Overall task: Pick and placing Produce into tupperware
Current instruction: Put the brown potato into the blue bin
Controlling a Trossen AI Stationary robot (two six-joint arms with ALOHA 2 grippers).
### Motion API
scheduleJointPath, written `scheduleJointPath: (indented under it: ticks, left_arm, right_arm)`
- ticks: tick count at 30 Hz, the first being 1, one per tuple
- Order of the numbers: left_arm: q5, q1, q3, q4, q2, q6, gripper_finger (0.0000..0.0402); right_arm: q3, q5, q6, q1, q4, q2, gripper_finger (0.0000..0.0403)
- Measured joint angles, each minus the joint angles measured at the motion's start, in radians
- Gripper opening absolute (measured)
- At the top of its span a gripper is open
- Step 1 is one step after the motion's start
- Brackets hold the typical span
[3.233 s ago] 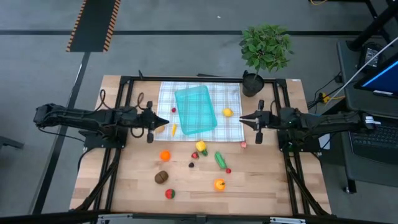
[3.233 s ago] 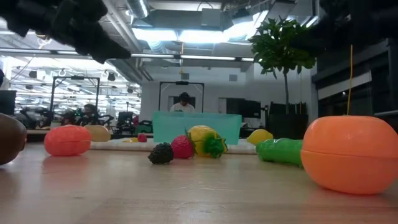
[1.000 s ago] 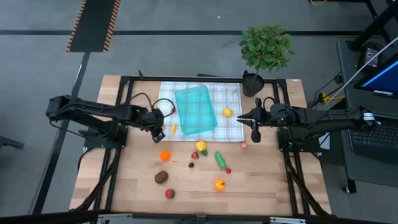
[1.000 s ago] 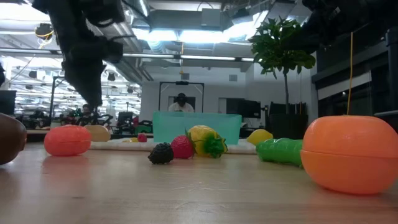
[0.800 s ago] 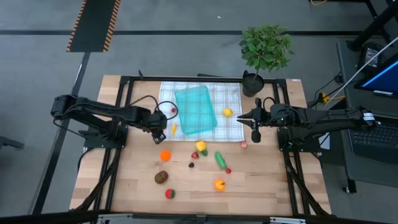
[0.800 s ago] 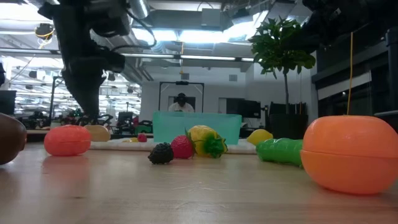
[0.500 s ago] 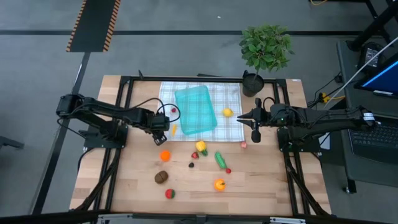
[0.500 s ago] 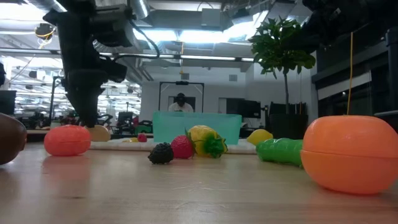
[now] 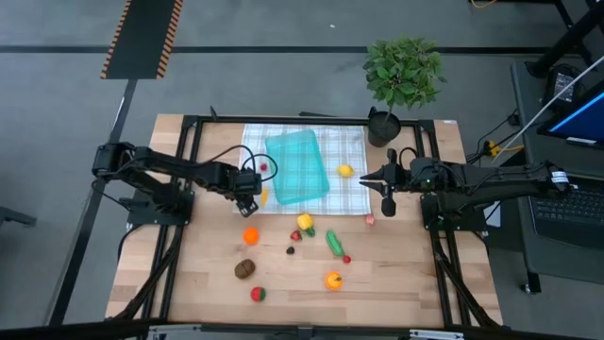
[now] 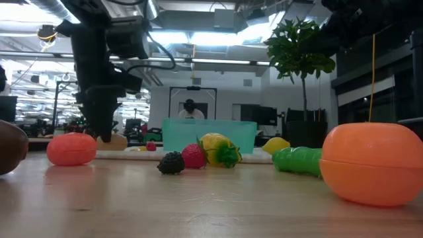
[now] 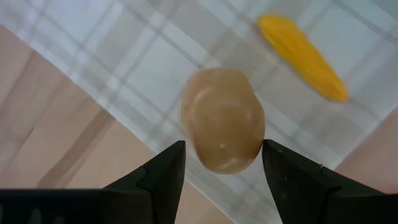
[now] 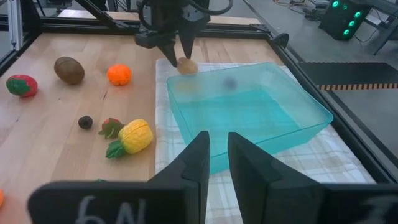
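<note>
left claw (image 11: 222,165) spread over potato (image 11: 222,119) – carrot (image 11: 302,56) beside; right claw (image 12: 216,155) slightly open.

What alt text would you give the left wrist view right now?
The left gripper hangs with open jaws straddling a tan, egg-shaped toy potato, which lies near the edge of the white-green checked cloth. A yellow-orange toy carrot lies farther along the cloth, with bare wooden table beside it.

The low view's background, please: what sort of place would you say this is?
Probably a robotics lab or industrial workshop: exposed ceiling ducts and strip lights, rows of equipment benches, and a person at a framed workstation behind the table.
</note>
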Motion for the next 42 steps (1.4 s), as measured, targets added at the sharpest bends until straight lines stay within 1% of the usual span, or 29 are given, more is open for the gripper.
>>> scheduleJointPath:
  ticks: [6,24,28,31,38,42]
  left_arm:
    - [0.000,0.030,0.000,0.003,0.000,0.000,0.0204]
    - [0.000,0.030,0.000,0.021,-0.001,0.004,0.0204]
    - [0.001,0.030,0.000,0.036,-0.001,0.025,0.0206]
    - [0.001,0.030,0.000,0.042,-0.001,0.027,0.0220]
    - [0.002,0.030,0.000,0.041,-0.001,0.031,0.0281]
    - [0.002,0.030,0.000,0.041,-0.001,0.032,0.0298]
  right_arm:
    - [0.000,0.000,-0.001,0.000,-0.001,0.000,0.0062]
    - [0.000,0.000,-0.001,0.000,-0.016,0.000,0.0062]
    - [0.000,0.000,-0.001,0.000,-0.021,0.000,0.0062]
    - [0.000,0.000,-0.001,0.000,-0.021,0.000,0.0062]
    - [0.000,0.000,0.000,0.000,-0.025,0.000,0.0062]
    - [0.000,0.000,0.000,0.000,-0.025,0.000,0.0062]
